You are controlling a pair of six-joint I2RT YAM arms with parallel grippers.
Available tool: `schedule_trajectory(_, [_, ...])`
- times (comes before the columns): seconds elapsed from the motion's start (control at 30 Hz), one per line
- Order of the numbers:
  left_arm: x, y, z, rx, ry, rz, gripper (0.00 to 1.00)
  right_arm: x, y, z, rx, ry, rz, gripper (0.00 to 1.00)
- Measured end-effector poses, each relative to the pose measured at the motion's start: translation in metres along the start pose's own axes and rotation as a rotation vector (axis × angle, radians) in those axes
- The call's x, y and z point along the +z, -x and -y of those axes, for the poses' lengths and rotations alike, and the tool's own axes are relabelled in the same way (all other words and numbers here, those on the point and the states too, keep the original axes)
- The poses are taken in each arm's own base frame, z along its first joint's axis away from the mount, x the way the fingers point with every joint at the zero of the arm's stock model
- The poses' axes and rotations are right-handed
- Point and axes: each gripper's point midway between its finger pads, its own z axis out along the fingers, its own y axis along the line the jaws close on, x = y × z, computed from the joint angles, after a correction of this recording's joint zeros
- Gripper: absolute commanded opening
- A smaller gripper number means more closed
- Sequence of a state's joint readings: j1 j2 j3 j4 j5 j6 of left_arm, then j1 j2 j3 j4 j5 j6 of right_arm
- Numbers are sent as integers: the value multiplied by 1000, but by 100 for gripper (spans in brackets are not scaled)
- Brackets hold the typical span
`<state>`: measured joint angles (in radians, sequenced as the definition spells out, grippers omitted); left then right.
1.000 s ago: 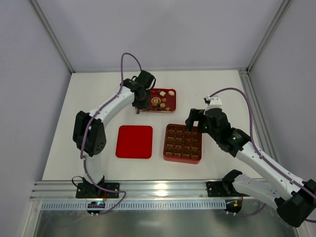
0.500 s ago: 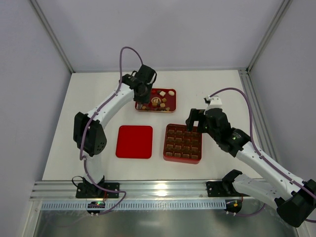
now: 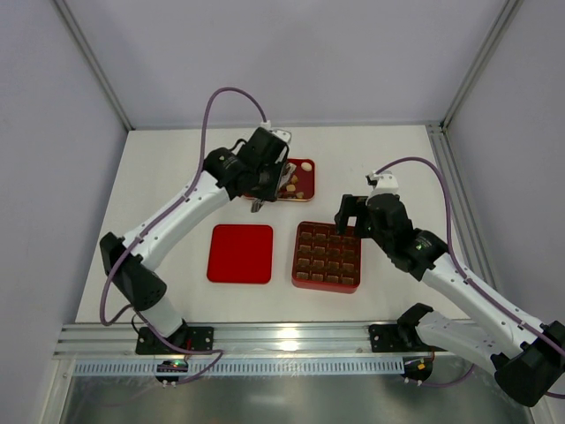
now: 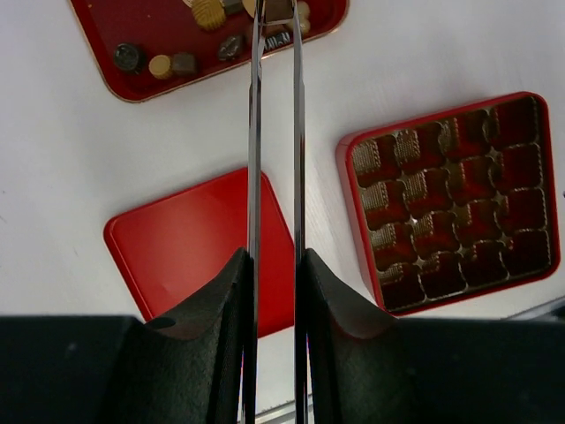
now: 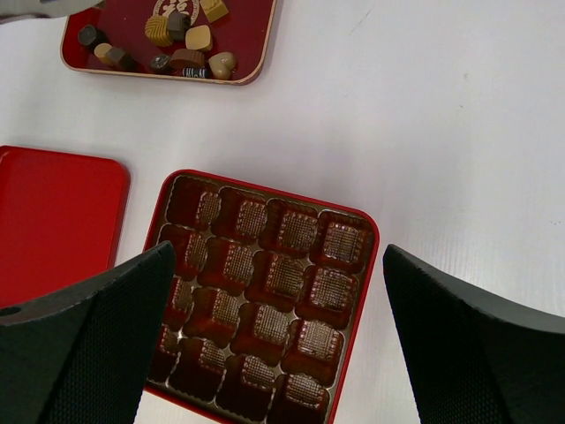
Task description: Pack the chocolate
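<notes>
On the white tabletop (image 3: 177, 168) the flat red square lid (image 3: 240, 253) lies furthest left, near the front. Right of it and further back, the left gripper (image 4: 274, 261) hangs over the left end of a shallow red oblong tray (image 5: 252, 26), hiding that end from above. Its fingers are pressed onto a pair of long thin metal tweezers (image 4: 254, 159). The blades run almost parallel with a narrow gap, their long axis aimed at the tray. A brown bit shows between the tips; whether it is pinched there or lies in the tray behind cannot be told. The chocolate (image 5: 181, 40), small dark brown, tan and gold pieces, sits in the tray in a loose band along its long, left-to-right side. Which way single pieces point is too small to read. In front of the tray, just right of the lid, stands the red square gridded box (image 4: 450, 199), its cells showing ribbed brown bottoms. The right gripper (image 5: 278, 256) hovers above the box's far right corner, fingers spread wide, clear of the box.
</notes>
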<state>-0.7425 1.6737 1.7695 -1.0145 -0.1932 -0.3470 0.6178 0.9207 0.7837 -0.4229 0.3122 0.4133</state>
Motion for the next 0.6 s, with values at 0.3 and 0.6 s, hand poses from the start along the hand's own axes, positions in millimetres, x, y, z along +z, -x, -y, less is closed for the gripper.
schedule_trajectory(0.3, [-20,-52,46,53,-65,-71,16,0,-2,5,-2,-19,-9,100])
schedule_trajectory(0.6, [-25,-83,74,99,-92,-120,16,0,-3,8,-2,-32,-13,100])
